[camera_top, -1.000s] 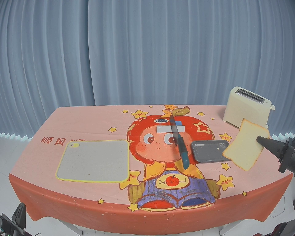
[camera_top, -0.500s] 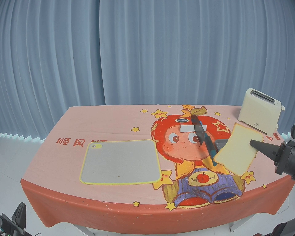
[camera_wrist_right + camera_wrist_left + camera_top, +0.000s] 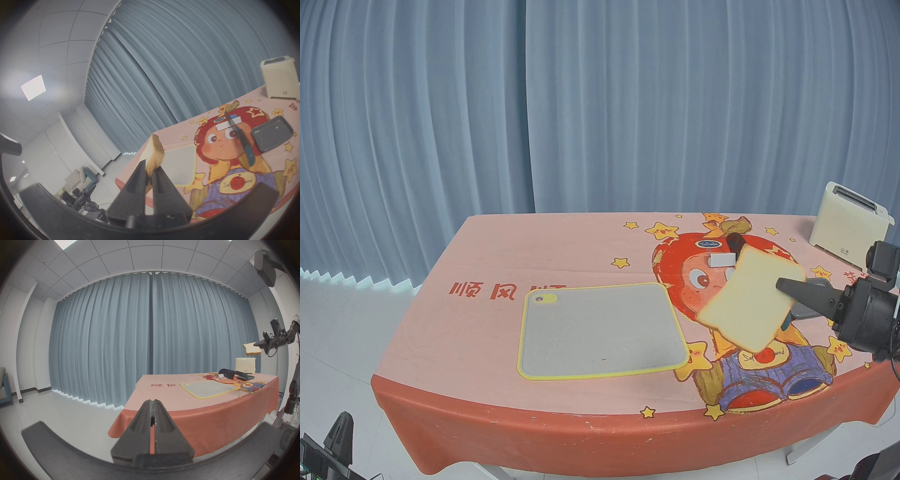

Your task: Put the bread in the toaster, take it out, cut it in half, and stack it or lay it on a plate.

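Observation:
A pale bread slice hangs tilted in the air above the table's right half, with my right gripper shut on its edge. The right wrist view shows the bread pinched between the fingers. The cream toaster stands at the table's far right corner. A grey cutting board with a yellow rim lies left of the bread. The teal-handled knife and a dark grey plate lie between board and toaster; in the head view the bread hides most of them. My left gripper is shut, low beside the table.
The table wears a pink cartoon cloth, bare to the left of and behind the board. Blue curtains hang close behind it. The floor around is open.
The head camera has swung, shifting the whole picture. Relative to the table, the right gripper carried the bread from beside the toaster and plate leftward, over the knife, nearer the cutting board.

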Robot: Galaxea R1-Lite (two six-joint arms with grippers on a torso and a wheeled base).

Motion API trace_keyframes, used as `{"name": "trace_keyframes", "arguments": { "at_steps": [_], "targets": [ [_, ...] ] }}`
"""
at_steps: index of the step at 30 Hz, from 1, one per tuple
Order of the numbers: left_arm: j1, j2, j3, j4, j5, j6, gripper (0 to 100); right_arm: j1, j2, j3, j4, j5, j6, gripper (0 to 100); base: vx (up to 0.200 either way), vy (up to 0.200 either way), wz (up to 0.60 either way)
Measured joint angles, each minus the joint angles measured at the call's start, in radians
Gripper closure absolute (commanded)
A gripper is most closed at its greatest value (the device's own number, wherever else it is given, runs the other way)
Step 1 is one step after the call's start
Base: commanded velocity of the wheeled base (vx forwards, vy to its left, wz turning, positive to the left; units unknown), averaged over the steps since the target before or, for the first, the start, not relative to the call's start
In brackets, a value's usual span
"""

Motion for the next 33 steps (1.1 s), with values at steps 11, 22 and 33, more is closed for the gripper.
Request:
{"name": "trace_keyframes", "arguments": {
  "at_steps": [11, 22, 33],
  "targets": [
    [0.000, 0.000, 0.000, 0.000, 0.001, 0.000, 100, 0.024, 0.154, 0.013, -0.167, -0.018, 0.087, 100, 0.000, 0.000, 0.00],
    [0.000, 0.000, 0.000, 0.000, 0.001, -0.002, 100, 0.059, 0.242, -0.008, -0.267, -0.096, 0.089, 100, 0.000, 0.000, 0.00],
    [0.000, 0.000, 0.000, 0.000, 0.001, -0.002, 100, 0.057, 0.304, -0.124, -0.229, -0.115, 0.088, 100, 0.000, 0.000, 0.00]
  ]
}}
